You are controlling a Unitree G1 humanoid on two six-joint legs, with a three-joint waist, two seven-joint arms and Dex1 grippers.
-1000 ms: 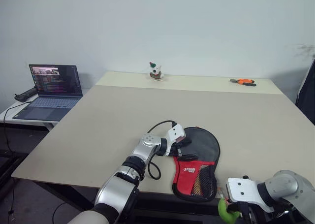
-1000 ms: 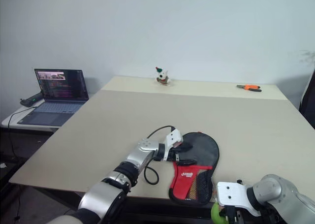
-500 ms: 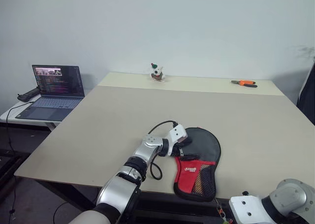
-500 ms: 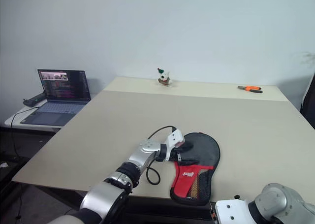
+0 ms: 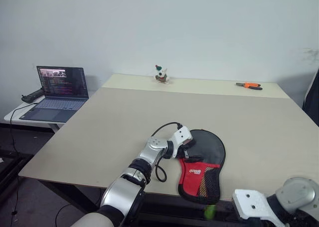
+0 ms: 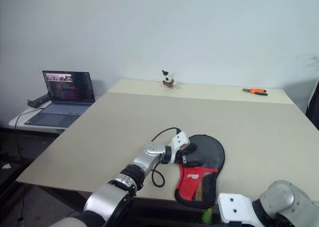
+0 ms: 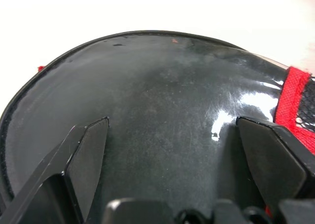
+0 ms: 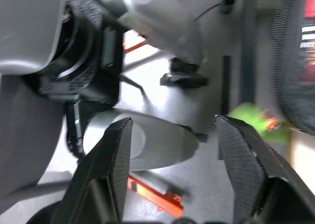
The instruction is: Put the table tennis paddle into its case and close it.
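case: soft fabric pouch, light, limp; pinch its rim near the zip.
left gripper: jaws wide, over the black part.
right gripper: jaws apart, empty, below the bench.

Bare table all round the case, left pincer crowding its near-left edge, far-edge clutter well apart

A broad pale beige surface carries the things. Near its front edge lies the case, black rounded part toward the middle of the surface, red part with white logo and mesh pocket reaching the edge. At the far edge stands a small figurine; further right along that edge lie orange-handled pliers. A lower side table to the left holds an open laptop.
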